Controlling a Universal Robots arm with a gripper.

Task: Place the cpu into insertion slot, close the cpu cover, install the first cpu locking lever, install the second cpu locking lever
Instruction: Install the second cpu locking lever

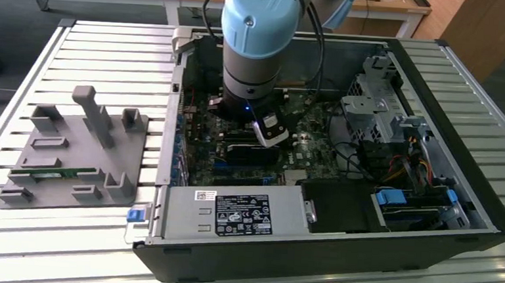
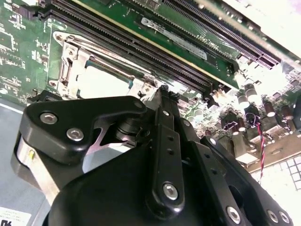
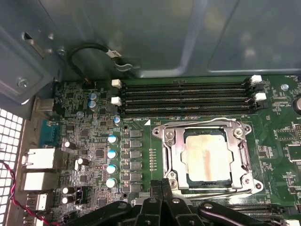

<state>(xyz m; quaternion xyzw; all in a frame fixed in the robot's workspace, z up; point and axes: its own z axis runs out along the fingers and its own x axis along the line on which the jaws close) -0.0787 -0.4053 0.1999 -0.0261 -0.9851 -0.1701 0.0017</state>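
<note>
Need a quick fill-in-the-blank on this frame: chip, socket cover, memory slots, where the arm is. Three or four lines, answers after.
1. The chip sits in the socket with its metal face turned ____.
2. The cover frames the chip, its middle cut ____.
3. The long memory slots on one side of the socket are ____ of cards.
4. In the exterior view the arm reaches down into the open computer ____.

Missing words: up; out; empty; case

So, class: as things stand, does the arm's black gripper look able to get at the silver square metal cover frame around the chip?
Probably yes. In the first wrist view the gripper sits right beside the silver cover frame, which lies flat around the grey chip, with nothing standing between them.
</note>
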